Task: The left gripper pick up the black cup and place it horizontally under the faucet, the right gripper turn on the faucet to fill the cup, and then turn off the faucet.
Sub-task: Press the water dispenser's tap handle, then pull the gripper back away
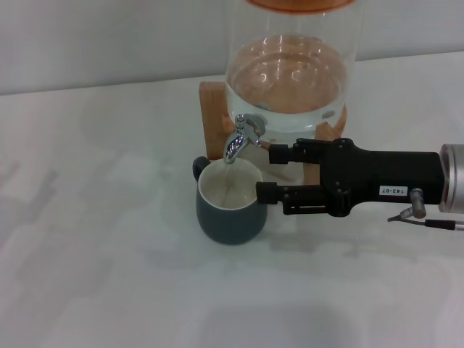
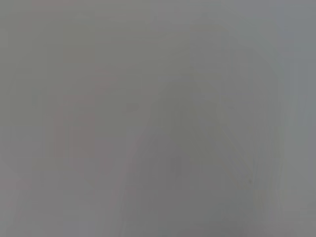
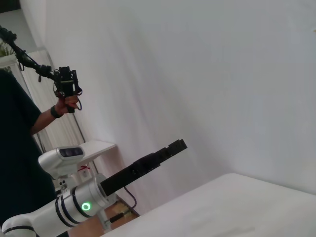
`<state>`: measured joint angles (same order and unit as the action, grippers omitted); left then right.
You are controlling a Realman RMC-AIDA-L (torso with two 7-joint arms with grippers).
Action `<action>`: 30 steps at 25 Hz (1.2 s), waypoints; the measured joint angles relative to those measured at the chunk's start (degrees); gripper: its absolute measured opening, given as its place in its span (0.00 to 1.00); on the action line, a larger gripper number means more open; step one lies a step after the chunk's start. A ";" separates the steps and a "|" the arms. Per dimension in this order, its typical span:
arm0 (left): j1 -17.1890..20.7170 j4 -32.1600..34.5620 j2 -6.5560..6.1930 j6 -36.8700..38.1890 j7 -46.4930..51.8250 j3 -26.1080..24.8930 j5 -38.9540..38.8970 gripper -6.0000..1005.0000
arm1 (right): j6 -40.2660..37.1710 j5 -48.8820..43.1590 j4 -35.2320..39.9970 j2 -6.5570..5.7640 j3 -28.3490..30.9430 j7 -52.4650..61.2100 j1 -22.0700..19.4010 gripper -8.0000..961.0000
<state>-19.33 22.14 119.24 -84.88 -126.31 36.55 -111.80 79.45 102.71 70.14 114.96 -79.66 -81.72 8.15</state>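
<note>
Chrome faucet (image 1: 243, 136) over black cup (image 1: 230, 202), right gripper (image 1: 264, 172) beside it with fingers parted, left gripper (image 3: 174, 146) raised far off, finger state not discernible.

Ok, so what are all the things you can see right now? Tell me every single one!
glass jar: one, clear with water inside, on the stand at the back of the table
wooden stand: one, light brown, under the jar
faucet: one, shiny chrome, at the jar's front
black cup: one, dark grey with a cream inside, upright under the spout
table: one, white
person: one, dark shirt, holding a black device, beyond the table
right gripper: one, black with a white label, jaws open beside the faucet and cup
left gripper: one, black on a white-grey arm with a green light, raised off to the side
</note>
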 joint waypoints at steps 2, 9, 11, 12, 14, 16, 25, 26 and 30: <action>0.12 0.00 -0.05 -0.10 -0.31 0.08 0.00 0.76 | -0.08 -0.03 -0.14 0.00 -0.05 -0.01 0.15 0.84; 0.45 -0.07 0.02 -0.99 -1.50 -0.03 -0.03 0.85 | -0.31 0.02 -0.18 0.07 -0.34 -0.20 0.19 0.84; 0.36 -0.12 0.03 -0.69 -1.41 -0.01 -0.07 0.85 | -0.38 0.03 -0.18 0.12 -0.88 -0.21 0.27 0.84; 0.34 -0.14 0.03 -0.68 -1.40 0.00 -0.08 0.86 | -0.52 0.04 -0.18 0.13 -1.14 -0.21 0.31 0.84; 0.32 -0.16 0.03 -0.78 -1.40 -0.01 -0.09 0.86 | -1.29 0.04 -0.18 0.17 -1.98 -0.21 0.43 0.84; 0.39 -0.17 0.03 -1.09 -1.39 -0.04 -0.09 0.87 | -2.59 0.04 -0.18 0.18 -3.04 -0.21 0.51 0.84; 0.51 -0.18 0.03 -1.27 -1.25 -0.08 -0.09 0.88 | -8.42 1.30 0.44 0.18 -6.11 -0.15 0.64 0.84; 0.51 -0.17 0.03 -1.29 -1.20 -0.08 -0.09 0.88 | -8.63 1.40 0.47 0.18 -6.12 -0.16 0.64 0.84; 0.52 -0.17 0.03 -1.33 -1.15 -0.08 -0.09 0.88 | -9.05 1.55 0.57 0.18 -6.17 -0.17 0.65 0.84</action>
<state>-18.81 21.97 119.27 -86.21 -127.46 36.47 -111.89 70.39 104.26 70.71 115.14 -85.83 -81.89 8.80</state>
